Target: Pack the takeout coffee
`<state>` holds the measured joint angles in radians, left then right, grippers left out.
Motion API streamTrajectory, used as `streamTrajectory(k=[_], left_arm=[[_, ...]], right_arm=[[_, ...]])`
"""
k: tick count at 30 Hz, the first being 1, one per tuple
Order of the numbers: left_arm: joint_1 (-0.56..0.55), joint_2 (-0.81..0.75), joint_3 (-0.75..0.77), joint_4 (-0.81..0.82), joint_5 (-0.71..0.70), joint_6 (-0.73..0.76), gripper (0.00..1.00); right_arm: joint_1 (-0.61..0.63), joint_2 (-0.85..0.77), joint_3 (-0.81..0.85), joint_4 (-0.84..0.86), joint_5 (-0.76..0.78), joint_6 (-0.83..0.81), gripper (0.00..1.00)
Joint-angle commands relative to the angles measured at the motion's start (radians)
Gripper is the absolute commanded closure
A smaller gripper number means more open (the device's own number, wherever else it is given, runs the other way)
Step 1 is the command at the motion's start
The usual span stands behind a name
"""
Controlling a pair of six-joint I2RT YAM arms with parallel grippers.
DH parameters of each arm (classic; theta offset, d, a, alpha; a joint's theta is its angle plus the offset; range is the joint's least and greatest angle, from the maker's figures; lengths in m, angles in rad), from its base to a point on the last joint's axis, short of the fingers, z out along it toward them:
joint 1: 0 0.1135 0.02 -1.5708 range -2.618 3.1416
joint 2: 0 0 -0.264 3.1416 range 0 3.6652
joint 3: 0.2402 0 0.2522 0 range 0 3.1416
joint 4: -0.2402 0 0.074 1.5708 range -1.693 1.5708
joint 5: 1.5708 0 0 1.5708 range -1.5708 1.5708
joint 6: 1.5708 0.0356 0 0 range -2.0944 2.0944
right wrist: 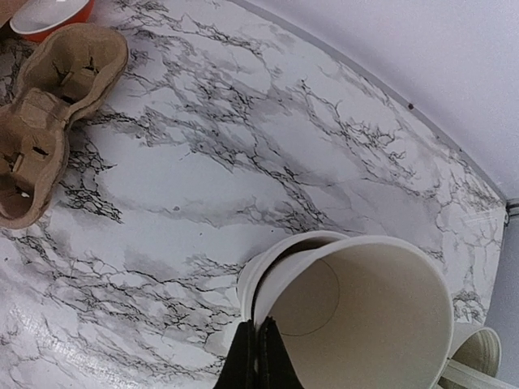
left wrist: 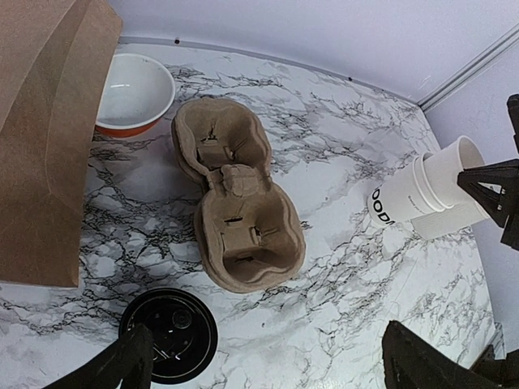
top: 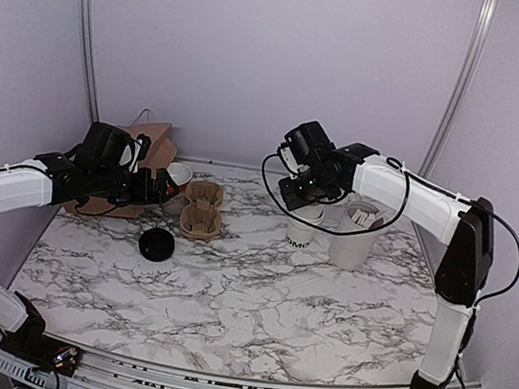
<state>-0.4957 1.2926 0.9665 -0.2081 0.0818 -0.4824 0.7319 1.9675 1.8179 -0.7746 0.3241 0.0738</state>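
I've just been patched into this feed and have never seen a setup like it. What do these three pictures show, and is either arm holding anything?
Two robot arms are bolted at the near edge of a marble table, each ending in a two-finger gripper. The wide picture comes from a fixed camera above and behind them. The other two come from a camera on each wrist. On the table are a brown paper bag, an orange bowl, a cardboard cup carrier, a black lid and a taller white tub. The right gripper is shut on the rim of a white cup nested inside a lettered cup. The left gripper is open and holds nothing.
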Motion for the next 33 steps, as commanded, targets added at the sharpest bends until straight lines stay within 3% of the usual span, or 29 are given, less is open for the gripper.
streamTrajectory(k=[1,19,26,33], left_arm=[[0.003,0.007,0.001,0.004,0.016,0.010,0.01],[0.003,-0.022,-0.050,0.007,-0.012,-0.012,0.01],[0.003,-0.062,-0.113,0.003,-0.053,-0.029,0.01],[0.003,-0.101,-0.191,-0.018,-0.148,-0.063,0.01]], right_arm=[[0.009,-0.023,0.074,-0.041,0.034,-0.014,1.00],[0.070,-0.116,0.147,-0.127,0.026,-0.024,1.00],[0.150,-0.171,0.041,-0.098,-0.031,0.022,1.00],[0.208,-0.225,-0.172,0.014,-0.115,0.097,1.00]])
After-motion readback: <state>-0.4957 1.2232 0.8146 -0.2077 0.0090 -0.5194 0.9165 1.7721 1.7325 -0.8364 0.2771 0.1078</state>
